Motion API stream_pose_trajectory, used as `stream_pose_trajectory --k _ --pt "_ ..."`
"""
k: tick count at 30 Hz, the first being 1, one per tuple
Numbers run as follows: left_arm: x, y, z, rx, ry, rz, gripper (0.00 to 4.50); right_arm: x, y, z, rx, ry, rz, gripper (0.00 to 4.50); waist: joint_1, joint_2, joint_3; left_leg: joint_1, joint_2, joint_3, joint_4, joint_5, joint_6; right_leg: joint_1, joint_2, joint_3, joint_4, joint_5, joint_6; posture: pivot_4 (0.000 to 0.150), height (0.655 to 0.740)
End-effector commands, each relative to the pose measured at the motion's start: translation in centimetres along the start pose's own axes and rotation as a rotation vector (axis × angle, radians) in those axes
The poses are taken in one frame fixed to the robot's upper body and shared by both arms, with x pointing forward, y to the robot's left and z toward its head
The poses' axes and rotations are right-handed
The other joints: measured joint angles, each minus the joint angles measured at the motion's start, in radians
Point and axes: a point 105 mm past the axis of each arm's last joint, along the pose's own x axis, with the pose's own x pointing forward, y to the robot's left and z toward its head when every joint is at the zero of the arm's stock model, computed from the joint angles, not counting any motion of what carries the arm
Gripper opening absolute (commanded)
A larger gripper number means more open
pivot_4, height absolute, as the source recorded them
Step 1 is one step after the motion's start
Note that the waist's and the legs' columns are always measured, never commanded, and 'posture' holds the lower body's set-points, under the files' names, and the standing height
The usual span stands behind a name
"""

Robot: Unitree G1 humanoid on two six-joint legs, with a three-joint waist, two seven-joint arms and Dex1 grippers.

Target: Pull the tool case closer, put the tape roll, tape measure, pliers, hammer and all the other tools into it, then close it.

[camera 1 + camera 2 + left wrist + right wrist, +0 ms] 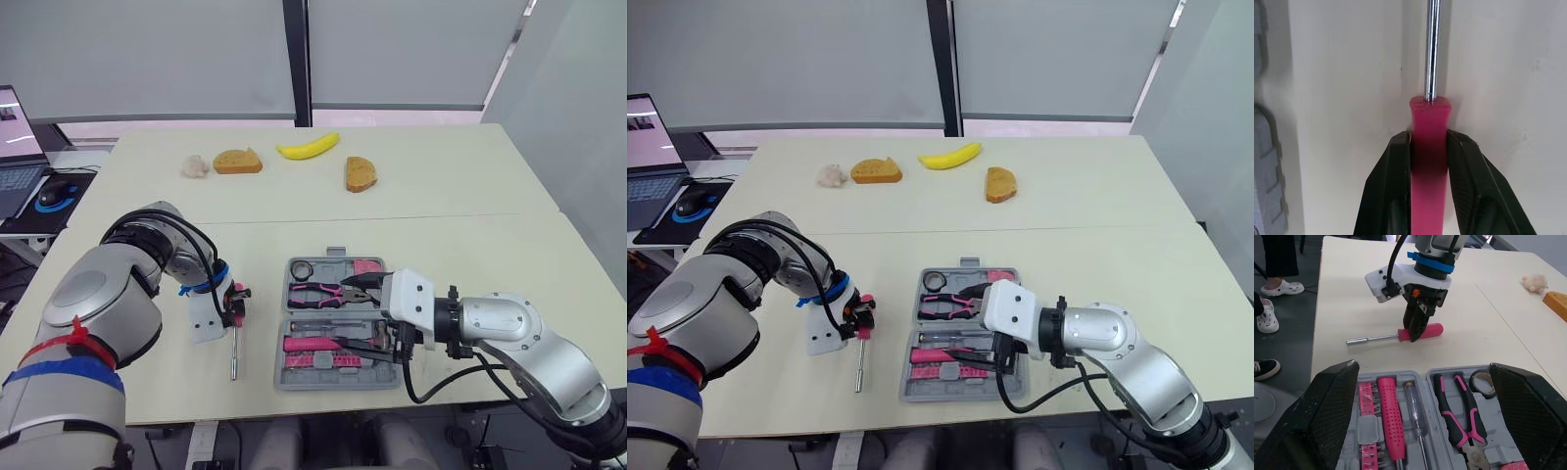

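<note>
Packing stage, on the pale cream worktop [441, 196]. Close in, the open grey plastic tool case [294, 384], partly filled. Above it, the right tool [1422, 367], spread wide. Just left of the case, the left tool [1429, 138], pinching the pink-handled steel-shafted driver [234, 354] flat on the worktop. Next, probably: lift, carry across, lower into a free slot.

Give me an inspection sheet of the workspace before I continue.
Surface: cream table, nothing spilled.
Job's things: tool case open, holding pliers and tape roll; pink-handled driver lies outside it on the table.
Clutter: banana, a bread slice, another bread slice, pale fuzzy lump at the far side.
Grippers: left gripper shut on the driver's handle; right gripper open above the case.
Cables: black cables loop along both arms.
Surroundings: laptop and mouse on the robot's left; a person's feet beside the table.
</note>
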Motion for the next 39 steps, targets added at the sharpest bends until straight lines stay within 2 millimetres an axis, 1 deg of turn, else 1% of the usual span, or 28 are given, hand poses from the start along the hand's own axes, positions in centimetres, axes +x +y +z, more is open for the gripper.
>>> stream_pose_trajectory --k 1,4,7,10,13,14,20,23,26,28,31,34,36,39 --pt "-1.8 -0.9 0.1 -0.020 -0.006 0.005 0.65 -0.4 -0.2 1.0 -0.039 -0.033 -0.016 4.50 0.000 -0.002 0.001 0.000 0.000 0.000 0.000 0.000 0.000 -0.001 0.000 0.000 0.000 0.000 0.000 0.150 0.7361" --pt "-3.3 -1.8 0.4 -0.049 -0.006 0.009 0.65 -0.3 -0.2 1.0 -0.035 -0.037 -0.016 4.50 -0.001 -0.005 0.002 -0.001 0.001 0.000 0.000 0.000 0.000 -0.002 0.000 0.000 0.001 0.000 0.000 0.150 0.7361" --pt "-5.2 -2.3 -0.4 -0.111 0.059 0.049 0.65 0.0 -0.1 0.9 -0.025 -0.043 -0.015 4.50 0.000 -0.005 0.002 -0.001 0.000 0.000 0.000 0.000 0.000 -0.001 0.000 -0.001 0.001 0.000 0.000 0.150 0.7361" --pt "-6.2 -1.8 -0.5 -0.210 0.074 0.167 0.65 0.2 -0.1 0.8 -0.009 -0.048 -0.017 4.50 0.001 -0.005 0.002 -0.001 0.000 0.000 0.001 0.000 0.000 -0.001 0.000 -0.001 0.001 0.000 0.000 0.150 0.7361" --pt "-7.2 -0.9 -1.2 -0.293 0.114 0.318 0.65 0.4 -0.4 0.3 0.013 -0.020 -0.036 4.50 0.003 -0.005 0.002 -0.001 0.000 0.000 0.001 0.000 0.000 -0.001 0.000 -0.001 0.001 0.000 0.000 0.150 0.7361" --pt "-7.3 -1.0 -1.0 -0.312 0.111 0.357 0.65 0.5 -0.4 0.3 0.020 -0.018 -0.036 4.50 0.003 -0.005 0.002 -0.001 0.000 0.000 0.001 0.000 0.000 -0.001 0.000 -0.001 0.001 0.000 0.000 0.150 0.7361" --pt "-7.1 -2.4 -0.1 -0.402 0.100 0.486 0.65 0.5 -0.1 0.3 0.006 -0.012 -0.009 4.50 -0.006 -0.005 0.002 -0.001 0.001 0.001 0.001 0.000 0.000 -0.004 0.000 -0.001 0.006 0.000 0.000 0.150 0.7361" --pt "-6.8 -3.3 0.5 -0.434 0.095 0.504 0.65 0.5 0.1 0.1 -0.007 -0.001 0.009 4.50 -0.006 -0.005 0.002 -0.001 0.002 0.002 0.001 0.000 0.000 -0.007 -0.001 -0.001 0.008 0.000 0.000 0.150 0.7361" --pt "-6.5 -3.8 0.9 -0.445 0.103 0.534 0.65 0.5 0.3 -0.1 -0.022 0.015 0.024 4.50 -0.003 -0.005 0.002 -0.001 0.002 0.003 0.001 0.000 0.000 -0.007 -0.001 -0.002 0.009 0.000 0.000 0.150 0.7361" --pt "-6.4 -3.5 1.4 -0.440 0.124 0.556 0.65 0.6 0.4 -0.3 -0.025 0.021 0.034 4.50 -0.007 -0.005 0.002 -0.001 0.002 0.003 0.001 0.000 0.000 -0.007 -0.001 -0.001 0.009 0.000 -0.001 0.150 0.7361" --pt "-6.4 -2.6 3.2 -0.467 0.103 0.563 0.65 0.8 0.6 -0.4 -0.023 0.025 0.047 4.50 -0.008 -0.005 0.002 -0.001 0.003 0.003 0.001 0.000 0.000 -0.007 -0.002 0.002 0.009 0.000 -0.001 0.150 0.7361" --pt "-6.2 -2.5 4.7 -0.522 0.079 0.543 0.65 1.1 0.8 -0.6 -0.017 0.029 0.058 4.50 -0.002 -0.005 0.002 -0.001 0.004 0.002 0.001 0.000 0.000 -0.007 -0.002 0.002 0.008 0.000 -0.001 0.150 0.7361" --pt "-6.2 -2.6 5.2 -0.573 0.077 0.537 0.65 1.2 0.9 -0.7 -0.015 0.030 0.060 4.50 0.000 -0.005 0.002 0.000 0.003 0.002 0.001 0.000 0.000 -0.006 -0.002 0.002 0.009 0.000 -0.001 0.150 0.7361" --pt "-6.3 -2.7 5.4 -0.660 0.089 0.547 0.65 1.3 1.0 -0.9 -0.016 0.036 0.062 4.50 0.000 -0.004 0.002 0.001 0.003 0.002 0.001 0.000 0.000 -0.005 -0.001 0.001 0.009 0.000 -0.001 0.150 0.7361"
